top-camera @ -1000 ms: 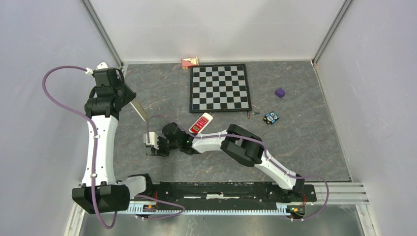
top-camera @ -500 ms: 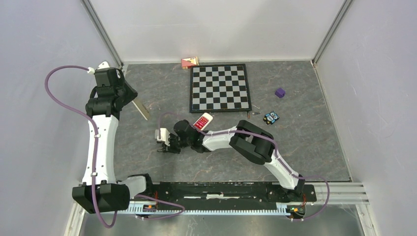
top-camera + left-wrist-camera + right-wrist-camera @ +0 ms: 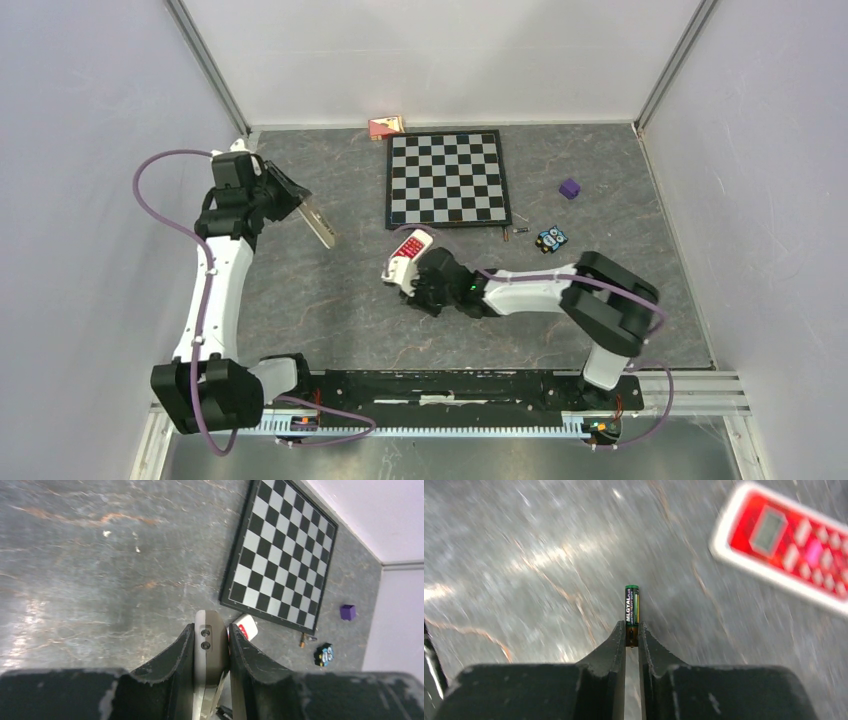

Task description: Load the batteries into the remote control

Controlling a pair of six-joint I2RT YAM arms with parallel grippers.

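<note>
**Battery loading, early stage.** As far as can be seen from where I stand, no cell is seated yet.

- **Right side:** The right gripper (image 3: 632,630) is nearly closed. Its fingertips pinch the lower end of one battery (image 3: 632,605), so the cell stands out beyond the jaws. It hangs over the bare table (image 3: 330,300), just beside a red keypad device (image 3: 791,547) that lies face up.
- **Left side:** The left gripper (image 3: 211,629) is clamped on the remote control (image 3: 212,655), a long grey-beige handset held off the table at the left. The jaws stand only as wide as the handset's body. I take this handset to be the remote, though no view shows a battery bay on it.
- **Other cells:** The spare batteries (image 3: 515,232) lie on the table by the near right corner of the chessboard (image 3: 447,180), well apart from both grippers.
- **Left to do, by my reckoning:** bring the cell and handset together, seat the cell, then fetch the others.

**The held battery.** It is a slim cylinder in a dark jacket, with a green band at the free end. A yellow-green stripe and pale lettering run down its side. The copper-brown lower end shows between the fingers, but its polarity cannot be read.
</note>
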